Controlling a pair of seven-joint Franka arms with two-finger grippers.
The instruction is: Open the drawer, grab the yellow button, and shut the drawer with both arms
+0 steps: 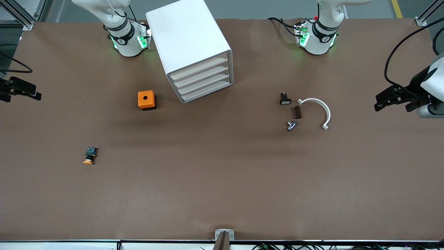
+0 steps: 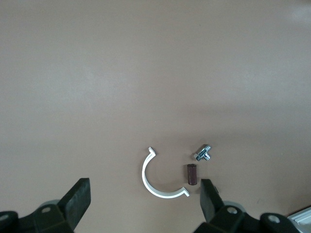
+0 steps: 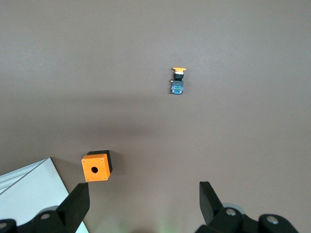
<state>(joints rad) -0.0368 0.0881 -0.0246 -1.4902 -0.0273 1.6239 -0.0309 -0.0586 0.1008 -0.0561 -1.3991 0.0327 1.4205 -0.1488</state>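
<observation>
Front view: boxy white cabinet (image 1: 192, 48), drawer (image 1: 199, 68) shut; round-capped button (image 1: 90, 156).

Broad bare table (image 1: 222, 180) lay near the front camera; the cabinet (image 1: 192, 48) blocked the farther middle; an orange cube (image 1: 146, 100) stood beside it, toward the right arm's end; small parts and a white clamp (image 1: 321, 110) cluttered the left arm's end.

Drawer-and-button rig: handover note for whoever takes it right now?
Left gripper: open, empty, waiting at the left arm's end of the table.
Right gripper: open, empty, at the right arm's end.
Top drawer of the white cabinet: shut, like the three below.
Button: on the table, nearer the front camera than the orange cube.
Done: nothing visible. Left: open drawer, take button, close drawer.
</observation>
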